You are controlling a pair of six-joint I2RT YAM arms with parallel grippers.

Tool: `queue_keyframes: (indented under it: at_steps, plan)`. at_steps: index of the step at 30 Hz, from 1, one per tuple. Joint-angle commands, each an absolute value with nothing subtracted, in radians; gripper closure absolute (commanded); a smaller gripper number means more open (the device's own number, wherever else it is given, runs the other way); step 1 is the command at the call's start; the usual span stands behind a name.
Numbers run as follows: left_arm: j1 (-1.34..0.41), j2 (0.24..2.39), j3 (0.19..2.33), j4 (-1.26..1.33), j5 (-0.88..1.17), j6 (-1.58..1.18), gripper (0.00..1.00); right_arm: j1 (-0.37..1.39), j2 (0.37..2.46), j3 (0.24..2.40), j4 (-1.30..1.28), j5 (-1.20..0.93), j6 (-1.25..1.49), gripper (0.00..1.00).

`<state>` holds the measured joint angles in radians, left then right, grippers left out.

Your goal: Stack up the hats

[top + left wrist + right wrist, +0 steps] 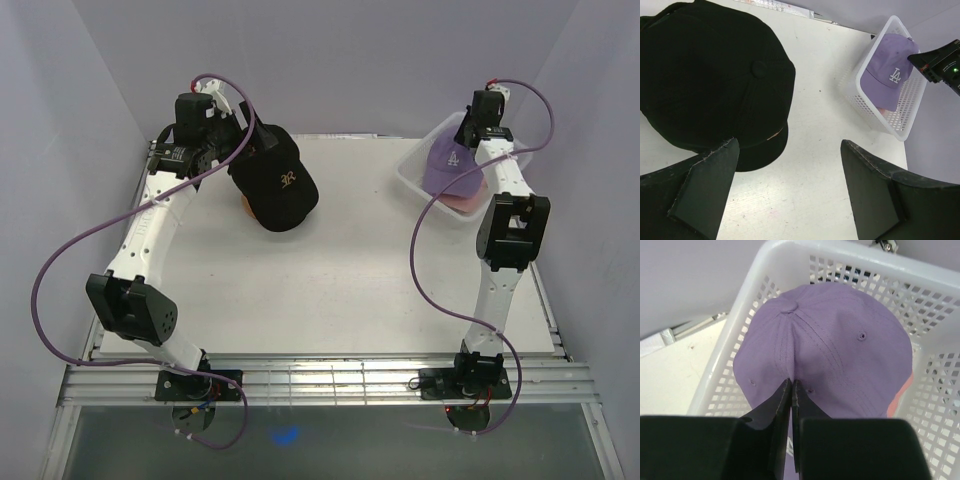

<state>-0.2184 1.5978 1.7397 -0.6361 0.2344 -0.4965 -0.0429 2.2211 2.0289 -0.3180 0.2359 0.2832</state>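
A black hat [275, 180] with a gold logo sits on top of the stack at the back left; it fills the upper left of the left wrist view [705, 75]. My left gripper [248, 138] is open and empty just behind and above that hat, its jaws wide apart [790, 144]. A lavender hat [448, 165] lies in the white basket [412, 172] on a pink hat [462, 200]. My right gripper [468, 135] is shut, pinching the crown fabric of the lavender hat [840, 340] between its tips [791, 382]. The pink hat's edge [905, 390] shows under it.
A tan bit of another hat [247, 205] shows under the black hat. The mesh basket [790, 250] stands at the back right near the wall; it also shows in the left wrist view [860, 100]. Purple cables loop beside both arms.
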Motion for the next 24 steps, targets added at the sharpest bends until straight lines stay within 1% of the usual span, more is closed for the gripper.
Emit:
queue_keyframes:
  at_steps: [1, 5, 14, 21, 24]
  plan:
    - [-0.224, 1.589, 1.756, -0.635, 0.225, -0.488, 0.07, -0.040, 2.158, 2.121, -0.285, 0.267, 0.276, 0.92]
    - [-0.225, 1.585, 1.753, -0.635, 0.229, -0.486, 0.07, -0.040, 2.132, 2.193, -0.288, 0.275, 0.273, 0.92]
    - [-0.224, 1.577, 1.750, -0.629, 0.238, -0.492, 0.07, -0.040, 2.043, 2.230, -0.288, 0.226, 0.294, 0.92]
    - [-0.224, 1.563, 1.746, -0.623, 0.248, -0.495, 0.07, -0.038, 1.948, 2.224, -0.256, 0.117, 0.313, 0.92]
    - [-0.224, 1.554, 1.749, -0.620, 0.252, -0.500, 0.07, -0.038, 1.908, 2.197, -0.224, 0.026, 0.350, 0.92]
